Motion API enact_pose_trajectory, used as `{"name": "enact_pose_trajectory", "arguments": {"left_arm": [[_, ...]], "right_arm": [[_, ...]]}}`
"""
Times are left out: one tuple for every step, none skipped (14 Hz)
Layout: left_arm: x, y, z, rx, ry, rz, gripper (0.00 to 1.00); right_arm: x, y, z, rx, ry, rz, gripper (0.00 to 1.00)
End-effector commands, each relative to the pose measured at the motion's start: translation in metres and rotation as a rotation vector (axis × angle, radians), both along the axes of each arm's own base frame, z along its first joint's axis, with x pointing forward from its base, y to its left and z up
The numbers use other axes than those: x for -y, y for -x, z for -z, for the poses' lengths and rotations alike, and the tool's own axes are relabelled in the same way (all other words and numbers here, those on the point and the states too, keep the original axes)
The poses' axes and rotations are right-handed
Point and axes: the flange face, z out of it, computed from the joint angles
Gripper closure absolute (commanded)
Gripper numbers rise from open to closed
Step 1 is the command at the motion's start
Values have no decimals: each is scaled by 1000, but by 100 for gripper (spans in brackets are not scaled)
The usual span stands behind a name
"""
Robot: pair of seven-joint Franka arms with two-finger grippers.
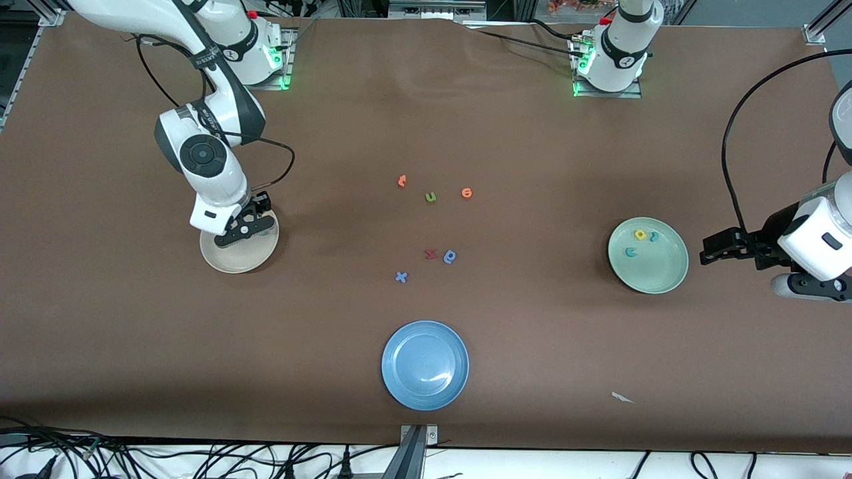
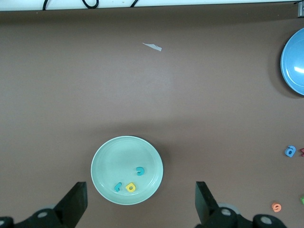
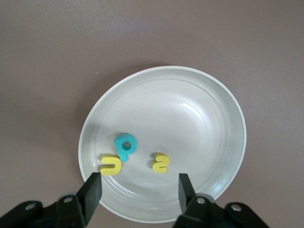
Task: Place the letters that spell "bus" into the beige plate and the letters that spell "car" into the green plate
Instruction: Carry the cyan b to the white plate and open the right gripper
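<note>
A brown matte surface (image 1: 506, 126) fills nearly the whole scene, its covering faintly creased near the far edge. A white strip (image 1: 599, 462) runs along the near edge, strewn with black cables (image 1: 219, 459), and a metal bracket (image 1: 418, 442) sits at its middle. Aluminium framing (image 1: 436, 10) and dark clutter line the far edge. Light is even and soft, from above. A small white paper scrap (image 1: 623, 398) lies on the brown cover near the front.

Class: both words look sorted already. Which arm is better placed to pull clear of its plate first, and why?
The left. The left gripper waits open beside the green plate, not above it. The right gripper hangs open over the beige plate, above the three letters.
</note>
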Motion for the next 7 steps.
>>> {"name": "enact_pose_trajectory", "arguments": {"left_arm": [[1, 1, -5, -3, -24, 14, 0], [2, 1, -5, -1, -24, 16, 0], [2, 1, -5, -1, -24, 16, 0], [2, 1, -5, -3, -24, 16, 0], [2, 1, -5, -3, -24, 16, 0], [2, 1, -5, -3, -25, 16, 0], [2, 1, -4, -4, -26, 16, 0]], "right_arm": [[3, 2, -7, 2, -16, 1, 20], [2, 1, -12, -3, -38, 32, 18], [3, -2, -27, 1, -57, 73, 18], [3, -6, -42, -23, -58, 115, 18], [1, -15, -64, -49, -62, 155, 18], [-5, -25, -91, -70, -77, 186, 18], [-10, -31, -115, -86, -88, 204, 18]]}}
